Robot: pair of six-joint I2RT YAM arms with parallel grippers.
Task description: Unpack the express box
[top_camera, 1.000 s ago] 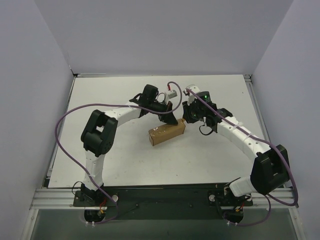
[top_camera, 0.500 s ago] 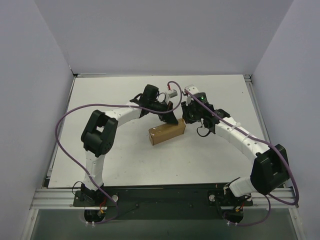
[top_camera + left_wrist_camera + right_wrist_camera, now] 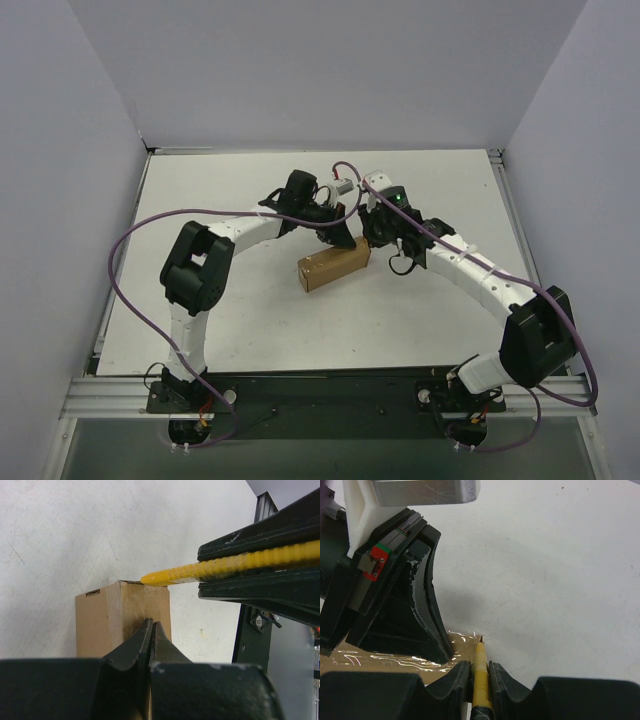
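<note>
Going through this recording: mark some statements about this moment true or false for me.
1. The right hand grips a slim yellow utility knife. True.
2. The knife's tip sits at the edge of the small brown cardboard box. True.
3. The left hand is wide open. False: its fingers are shut together, on the box's top.
4. The box's lid is folded open. False: it is closed, with clear tape across the top.

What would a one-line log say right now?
left claw: shut, resting on taped top of small brown cardboard box | right claw: shut on slim yellow utility knife | knife tip: at box top's end edge
</note>
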